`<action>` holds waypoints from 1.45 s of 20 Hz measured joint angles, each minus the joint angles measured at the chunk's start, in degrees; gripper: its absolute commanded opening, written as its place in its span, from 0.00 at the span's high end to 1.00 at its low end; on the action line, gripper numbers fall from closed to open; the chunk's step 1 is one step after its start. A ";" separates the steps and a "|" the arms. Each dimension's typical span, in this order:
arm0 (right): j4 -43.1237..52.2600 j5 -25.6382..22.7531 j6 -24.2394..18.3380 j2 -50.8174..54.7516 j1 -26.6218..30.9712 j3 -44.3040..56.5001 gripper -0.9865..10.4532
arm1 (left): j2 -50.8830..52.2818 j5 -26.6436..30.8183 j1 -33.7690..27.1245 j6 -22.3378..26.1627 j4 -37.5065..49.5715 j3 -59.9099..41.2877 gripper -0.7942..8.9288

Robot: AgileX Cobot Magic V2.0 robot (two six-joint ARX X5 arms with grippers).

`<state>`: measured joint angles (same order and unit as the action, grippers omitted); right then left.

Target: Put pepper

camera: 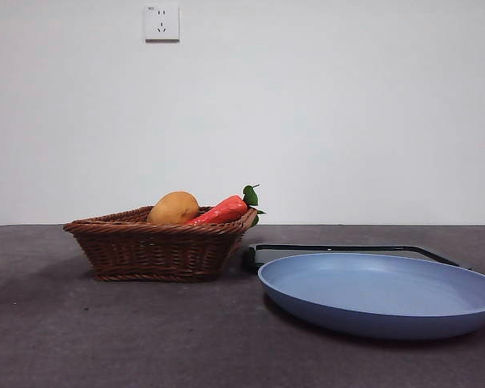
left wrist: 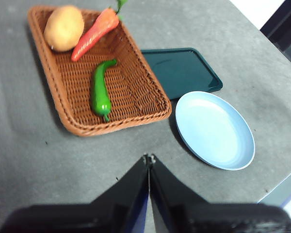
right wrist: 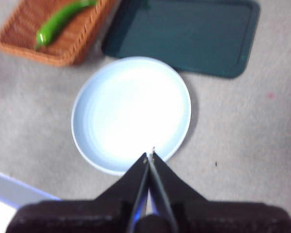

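Hovering clenched and empty above the grey tabletop (left wrist: 34,160), the left gripper (left wrist: 149,159) sits short of the basket (left wrist: 63,104); the right gripper (right wrist: 149,155), also clenched, hangs over the plate's (right wrist: 94,145) rim. Nothing looks begun: the glossy, tapering pepper (left wrist: 100,92) lies on the wicker weave, beside a carrot (left wrist: 93,34) and potato (left wrist: 64,27). A smooth tray (left wrist: 182,70) adjoins.

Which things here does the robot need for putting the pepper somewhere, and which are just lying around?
For the job:
- pepper, lying in the basket
- left end effector, shut, holding nothing
- right end effector, shut, above the blue plate's edge

Just lying about:
- potato in the basket
- carrot in the basket
- dark green tray

Where the pepper goes isn't shown.
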<state>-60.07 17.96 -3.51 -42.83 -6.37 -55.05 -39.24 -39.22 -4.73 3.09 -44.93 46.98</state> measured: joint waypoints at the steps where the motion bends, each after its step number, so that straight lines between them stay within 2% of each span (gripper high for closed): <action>1: 0.07 -0.02 -0.42 -0.33 0.00 0.00 0.90 | 0.00 0.00 0.00 0.37 -0.07 0.00 0.90; 3: 0.15 0.00 -0.83 -0.90 0.00 0.00 0.85 | -0.02 0.00 0.00 0.55 -0.09 0.00 0.77; 4: 0.39 0.00 -0.85 -1.27 0.00 0.00 0.76 | -0.02 0.00 0.00 0.57 -0.09 0.00 0.62; 5: 0.50 0.00 -0.81 -1.70 0.00 0.00 0.68 | -0.02 0.00 0.00 0.63 -0.09 0.00 0.55; 6: 0.50 0.00 -0.70 -2.36 0.00 0.00 0.63 | -0.02 0.02 0.00 0.83 -0.07 0.00 0.53; 13: 2.62 0.02 -0.31 -10.99 0.00 0.00 0.63 | -0.02 -0.33 0.00 0.83 -0.07 0.00 0.53; 23: 14.36 0.04 -0.15 -36.52 0.00 -0.02 0.63 | -0.02 -1.46 0.00 0.83 -0.07 0.00 0.53; 27: 18.08 0.04 -0.15 -43.80 -0.50 -0.02 0.63 | -0.02 -1.46 0.00 0.83 -0.07 0.00 0.53; 29: 19.19 0.04 -0.15 -46.45 -0.92 -0.02 0.67 | -0.02 -1.46 0.00 0.83 -0.07 0.00 0.53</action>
<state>-40.88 18.00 -3.66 -89.27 -7.29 -55.07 -39.27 -40.69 -4.73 3.92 -44.99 46.98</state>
